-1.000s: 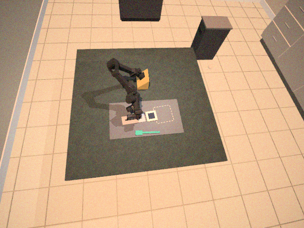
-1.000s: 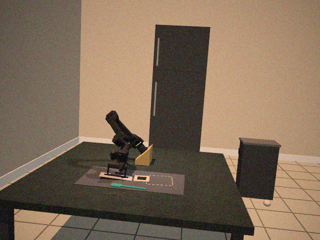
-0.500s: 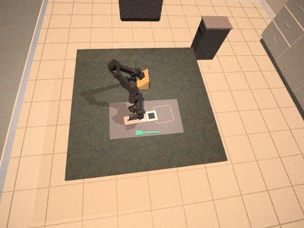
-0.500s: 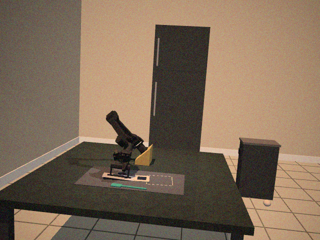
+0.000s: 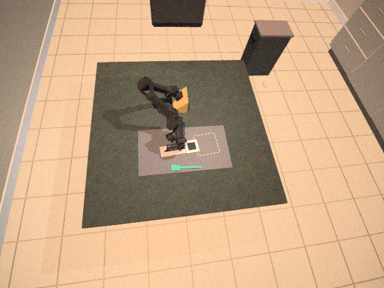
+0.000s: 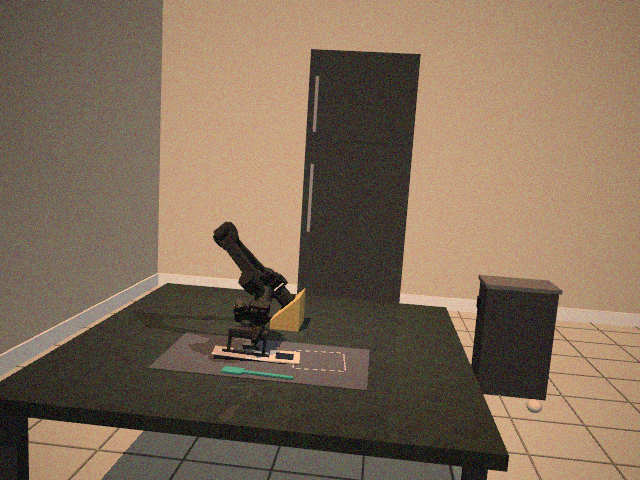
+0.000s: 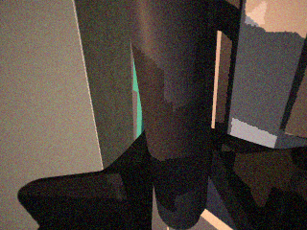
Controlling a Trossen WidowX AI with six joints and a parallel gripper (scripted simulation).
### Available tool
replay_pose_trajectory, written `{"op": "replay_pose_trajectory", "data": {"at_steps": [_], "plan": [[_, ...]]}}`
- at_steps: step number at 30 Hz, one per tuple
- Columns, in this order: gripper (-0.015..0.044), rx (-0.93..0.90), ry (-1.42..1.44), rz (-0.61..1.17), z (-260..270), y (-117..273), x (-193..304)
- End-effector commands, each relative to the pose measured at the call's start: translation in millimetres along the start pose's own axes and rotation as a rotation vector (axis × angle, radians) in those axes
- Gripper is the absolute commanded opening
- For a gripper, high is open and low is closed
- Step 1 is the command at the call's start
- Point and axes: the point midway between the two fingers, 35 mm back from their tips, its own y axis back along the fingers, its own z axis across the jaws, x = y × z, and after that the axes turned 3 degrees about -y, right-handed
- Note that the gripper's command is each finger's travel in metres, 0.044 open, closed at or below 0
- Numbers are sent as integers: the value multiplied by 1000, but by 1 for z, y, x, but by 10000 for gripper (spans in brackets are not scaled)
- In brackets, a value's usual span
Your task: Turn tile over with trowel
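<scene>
Black pincer (image 5: 176,147) (image 6: 247,350) clenched on the trowel (image 5: 163,152) (image 6: 219,352), we have yet to flip the tile (image 5: 188,150) (image 6: 295,360).

A matt, faintly mottled dark green table top (image 5: 198,192) (image 6: 330,413) beneath a flat grey rectangular mat (image 5: 152,167) (image 6: 330,379); a smooth, plastic-looking green spatula-shaped tool (image 5: 175,167) (image 6: 233,370); a dull yellow wedge-shaped block (image 5: 183,104) (image 6: 292,315); pale square floor tiles (image 5: 198,248) (image 6: 578,428), smooth-looking.

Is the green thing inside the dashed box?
No, the green thing lies outside the dashed box, near the mat's edge.
</scene>
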Motion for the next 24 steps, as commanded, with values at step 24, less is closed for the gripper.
{"op": "replay_pose_trajectory", "data": {"at_steps": [24], "plan": [[0, -3, -78, 82, 37, 34, 28]]}}
